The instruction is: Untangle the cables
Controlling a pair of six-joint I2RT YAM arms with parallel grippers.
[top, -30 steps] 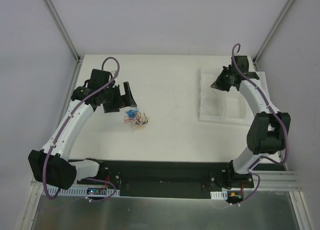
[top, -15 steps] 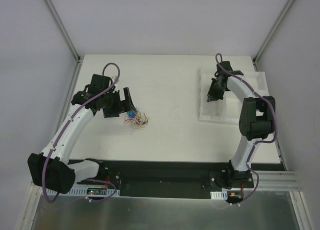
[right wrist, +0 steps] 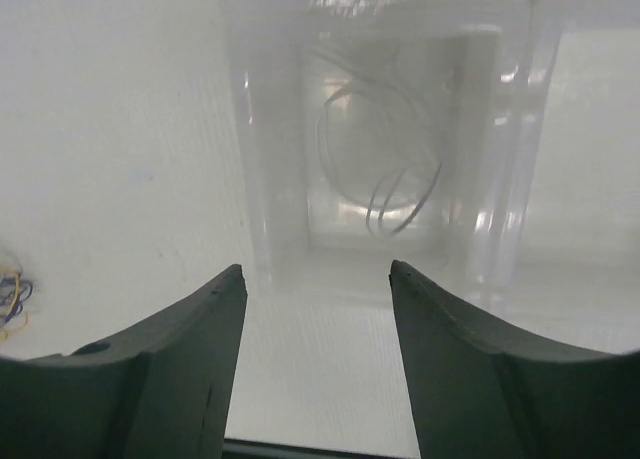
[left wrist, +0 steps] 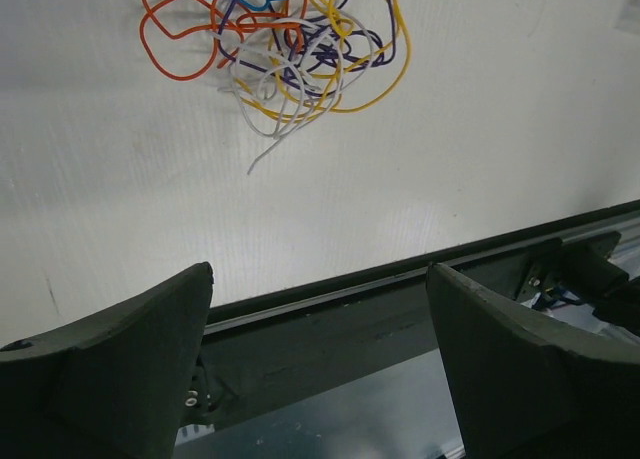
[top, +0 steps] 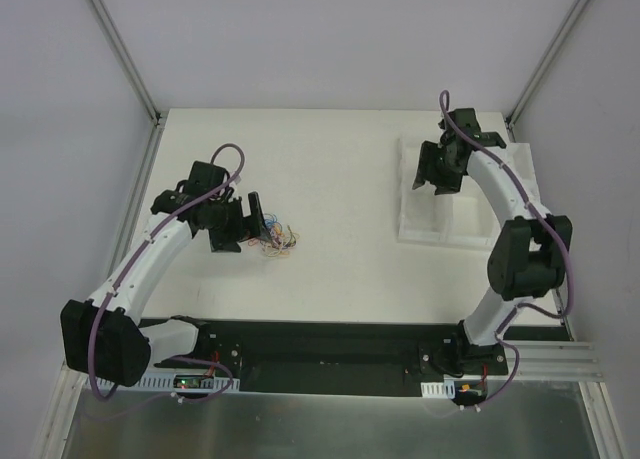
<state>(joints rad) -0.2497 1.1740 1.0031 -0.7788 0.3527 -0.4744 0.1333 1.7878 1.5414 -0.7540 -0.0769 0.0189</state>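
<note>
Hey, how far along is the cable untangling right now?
Done: one dark wire lies alone in a compartment of the clear tray, under the open, empty right tool. In hand: nothing; the open left tool is beside the bundle. Left: the orange, blue, yellow, white and purple wires are knotted together on the table.

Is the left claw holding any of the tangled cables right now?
No: the left claw stands open and empty, and the cables lie on the table ahead of it.
</note>
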